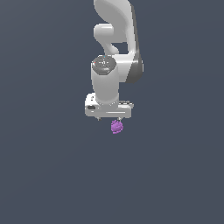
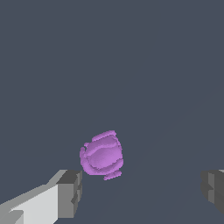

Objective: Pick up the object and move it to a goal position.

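Observation:
The object [image 1: 117,127] is a small purple, bumpy, roundish lump. In the exterior view it sits just below the white gripper [image 1: 108,118], toward the exterior view's right of the hand's middle. In the wrist view the object [image 2: 101,155] lies just beyond the fingertips, close to one grey finger pad [image 2: 70,192] and far from the other pad [image 2: 213,190]. The gripper [image 2: 142,187] is open wide and holds nothing. The two pads are well apart, and the lump touches neither of them.
The white arm [image 1: 116,39] rises above the gripper to the picture's upper edge. Around it is only a plain dark grey-blue surface [image 1: 52,166] with no other objects or edges in view.

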Tool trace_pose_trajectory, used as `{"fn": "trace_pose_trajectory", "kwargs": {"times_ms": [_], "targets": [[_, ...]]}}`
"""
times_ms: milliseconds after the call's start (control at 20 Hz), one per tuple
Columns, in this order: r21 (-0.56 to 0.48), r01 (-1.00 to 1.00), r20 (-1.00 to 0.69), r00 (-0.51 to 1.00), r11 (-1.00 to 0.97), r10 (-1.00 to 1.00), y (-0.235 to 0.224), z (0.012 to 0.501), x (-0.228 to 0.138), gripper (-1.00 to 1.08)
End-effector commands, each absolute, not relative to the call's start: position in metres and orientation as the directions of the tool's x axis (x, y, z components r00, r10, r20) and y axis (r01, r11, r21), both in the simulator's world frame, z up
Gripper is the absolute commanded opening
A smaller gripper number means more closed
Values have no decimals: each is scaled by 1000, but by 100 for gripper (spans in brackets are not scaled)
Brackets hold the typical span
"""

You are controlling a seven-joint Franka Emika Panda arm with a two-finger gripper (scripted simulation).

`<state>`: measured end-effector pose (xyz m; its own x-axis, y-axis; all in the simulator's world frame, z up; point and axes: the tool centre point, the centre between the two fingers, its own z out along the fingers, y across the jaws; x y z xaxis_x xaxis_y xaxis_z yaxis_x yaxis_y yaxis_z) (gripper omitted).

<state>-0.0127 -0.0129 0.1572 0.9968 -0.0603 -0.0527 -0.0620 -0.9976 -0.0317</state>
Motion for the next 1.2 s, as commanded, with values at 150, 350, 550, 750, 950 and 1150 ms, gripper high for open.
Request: {"fn": "trace_pose_trajectory", "kwargs": {"times_ms": [150, 350, 550, 750, 950, 1150], "targets": [[-37, -66, -55, 996, -997, -64, -11, 157, -14, 100], [-58, -82, -67, 995, -995, -78, -1, 155, -17, 100], [-67, -92, -73, 994, -993, -87, 2, 155, -18, 100], [-64, -80, -69, 995, -995, -75, 2, 153, -19, 100], [-57, -37, -60, 998, -998, -34, 4, 146, -21, 100], [-44, 36, -45, 998, -998, 38, 8, 133, -25, 100]]}}
